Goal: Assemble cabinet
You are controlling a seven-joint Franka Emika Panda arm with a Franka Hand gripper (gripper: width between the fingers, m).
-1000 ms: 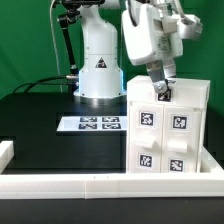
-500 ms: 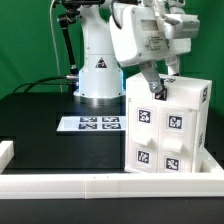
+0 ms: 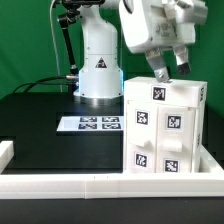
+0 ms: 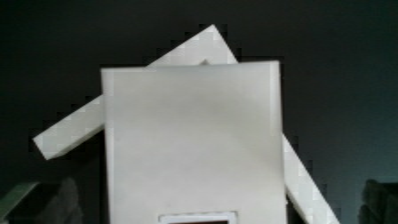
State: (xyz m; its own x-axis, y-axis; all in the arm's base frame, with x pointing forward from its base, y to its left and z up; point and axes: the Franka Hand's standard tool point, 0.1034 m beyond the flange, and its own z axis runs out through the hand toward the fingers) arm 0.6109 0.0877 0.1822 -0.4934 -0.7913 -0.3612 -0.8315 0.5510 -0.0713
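The cabinet point(image 3: 165, 125) is a tall white box standing upright at the exterior view's right, with black-and-white tags on its top and front and small drawer blocks low on its front. My gripper point(image 3: 171, 70) hangs just above its top, apart from it, open and empty. In the wrist view the cabinet's white top face point(image 4: 192, 130) fills the middle, with a tag edge showing near my gripper point(image 4: 205, 205). My dark fingers point(image 4: 39, 200) stand wide on either side of it.
The marker board point(image 3: 90, 123) lies flat on the black table in front of the robot base point(image 3: 100, 70). A white rail point(image 3: 90, 185) runs along the table's front, with a raised end point(image 3: 6, 150) at the exterior view's left. The white rail corner point(image 4: 214, 50) shows behind the cabinet.
My gripper was down touching the cabinet's top a second ago. It has risen and swung to the exterior view's right, clear of the top. The cabinet still stands upright.
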